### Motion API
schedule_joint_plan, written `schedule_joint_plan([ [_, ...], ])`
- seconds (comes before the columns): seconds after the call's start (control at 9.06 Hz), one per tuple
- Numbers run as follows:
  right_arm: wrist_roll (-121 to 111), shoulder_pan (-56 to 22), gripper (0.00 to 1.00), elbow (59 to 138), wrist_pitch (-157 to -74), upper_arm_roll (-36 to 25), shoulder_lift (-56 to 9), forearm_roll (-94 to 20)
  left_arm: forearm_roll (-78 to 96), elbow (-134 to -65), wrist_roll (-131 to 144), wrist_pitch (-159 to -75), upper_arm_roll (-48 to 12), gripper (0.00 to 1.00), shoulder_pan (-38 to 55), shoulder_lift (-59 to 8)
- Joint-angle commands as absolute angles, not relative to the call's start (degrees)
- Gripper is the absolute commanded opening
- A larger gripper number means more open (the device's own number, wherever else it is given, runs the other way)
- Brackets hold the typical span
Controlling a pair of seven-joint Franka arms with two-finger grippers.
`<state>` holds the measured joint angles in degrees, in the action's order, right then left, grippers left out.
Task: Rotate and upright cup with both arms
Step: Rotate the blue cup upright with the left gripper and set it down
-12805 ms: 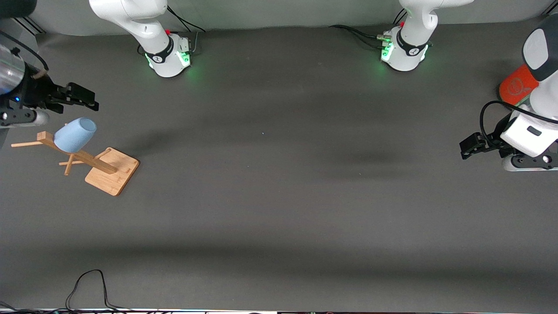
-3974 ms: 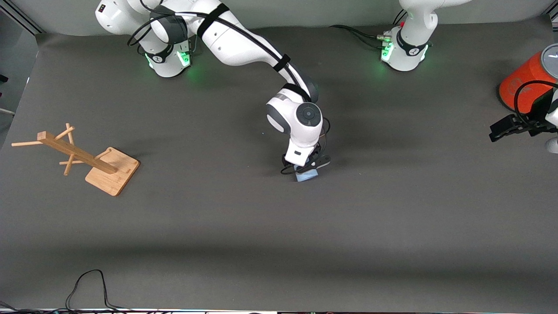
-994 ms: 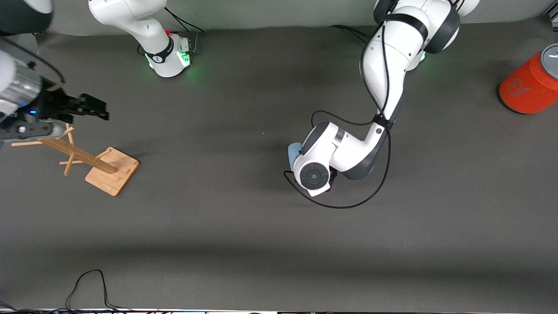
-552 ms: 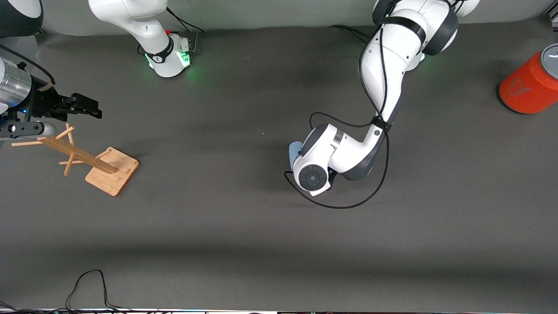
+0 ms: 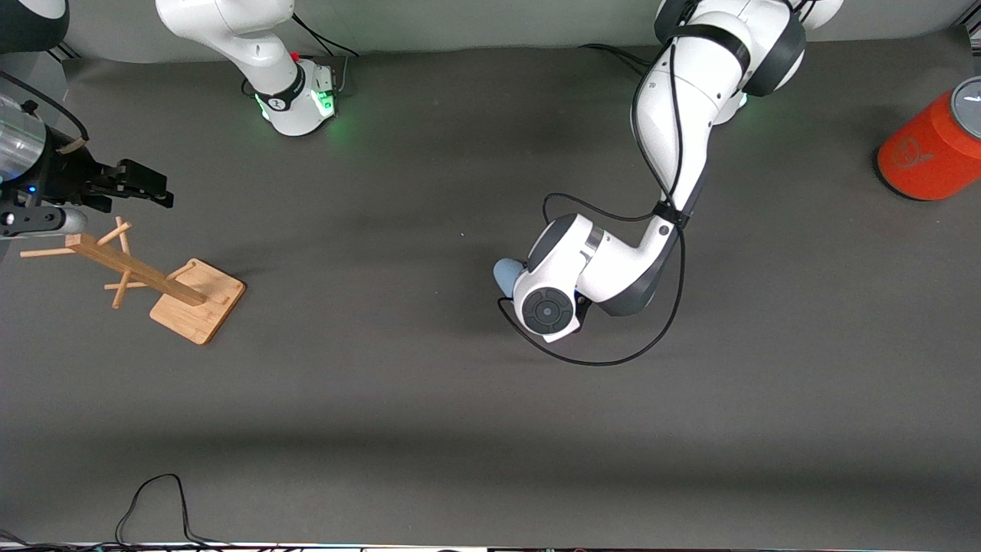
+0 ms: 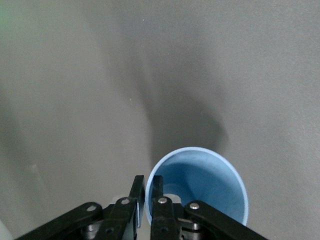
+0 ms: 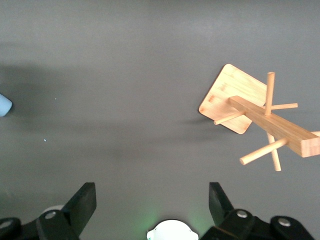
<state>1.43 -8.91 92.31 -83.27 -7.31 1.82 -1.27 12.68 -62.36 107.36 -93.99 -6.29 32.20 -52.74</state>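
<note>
The pale-blue cup (image 6: 210, 185) is at the middle of the table, its open mouth facing the left wrist camera. My left gripper (image 6: 148, 182) is shut on the cup's rim, with one finger inside the wall and one outside. In the front view only a sliver of the cup (image 5: 503, 274) shows beside the left wrist, which hides the gripper. My right gripper (image 5: 142, 186) hangs open and empty over the right arm's end of the table, above the wooden rack (image 5: 153, 280). In the right wrist view the right gripper (image 7: 152, 202) has nothing between its fingers.
An orange canister (image 5: 927, 149) with a grey top stands at the left arm's end. The wooden rack (image 7: 260, 120) with pegs stands upright on its base. A black cable (image 5: 153, 498) loops at the table edge nearest the front camera.
My left gripper has shut on the cup's rim, and the cup has shifted a little toward the right arm's end. The right gripper has drifted slightly above the rack.
</note>
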Motion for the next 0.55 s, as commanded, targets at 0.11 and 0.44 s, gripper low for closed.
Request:
schedule_joint_plan([
  [0.11, 1.1, -8.6, 1.0, 93.4, -85.4, -7.4, 3.1, -0.2, 4.1, -60.8, 125.4, -95.1, -4.5, 0.0, 36.8, -50.1],
  [0.44, 0.1, -8.7, 1.0, 89.4, -88.0, -7.1, -0.9, -0.4, -7.1, -60.6, 142.3, -94.5, -4.5, 0.0, 43.3, -50.3],
])
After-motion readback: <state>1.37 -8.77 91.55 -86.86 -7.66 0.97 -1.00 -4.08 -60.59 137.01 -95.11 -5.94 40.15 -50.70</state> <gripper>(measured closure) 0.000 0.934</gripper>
